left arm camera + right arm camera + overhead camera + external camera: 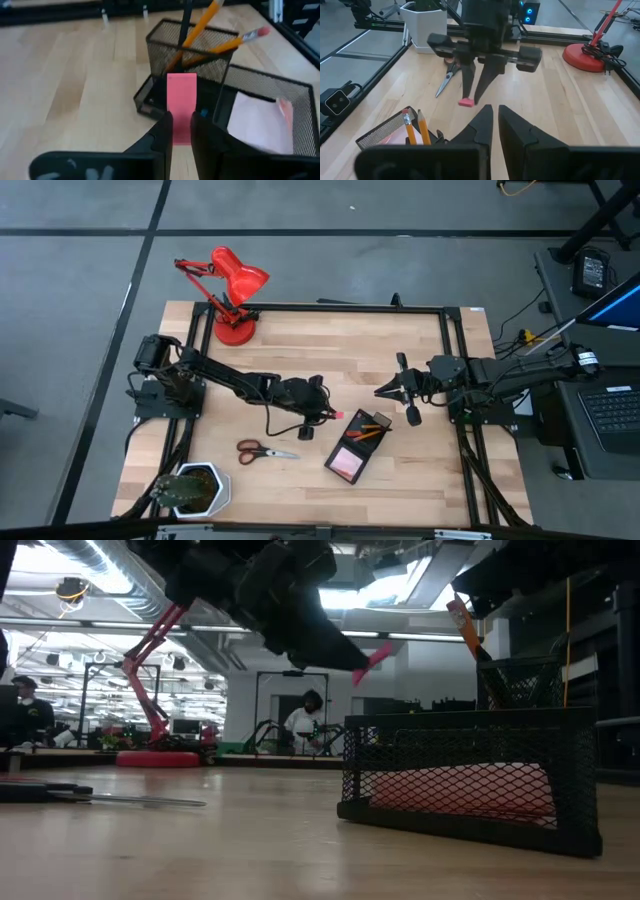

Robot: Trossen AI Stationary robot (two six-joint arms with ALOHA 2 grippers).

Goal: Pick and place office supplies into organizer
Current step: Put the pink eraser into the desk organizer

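high: overhead, straight down on whole tabletop [300, 345] | low: tabletop level, close to organizer [470, 775], facing room | left wrist: looks closely at organizer | right wrist: faces left claw [472, 97] | shared: organizer in all

I see a pink eraser [181, 107] pinched in the black left gripper [181, 135]. Black mesh organizer [357, 448], pink sticky-note pad [257, 122] inside, two orange pencils [210, 30], one with a pink tip. Scissors [262, 450] have red handles. Lamp [228, 292] red, plant pot [205, 490] white, table [330, 350] light wood grain. Right gripper [492, 120] black.
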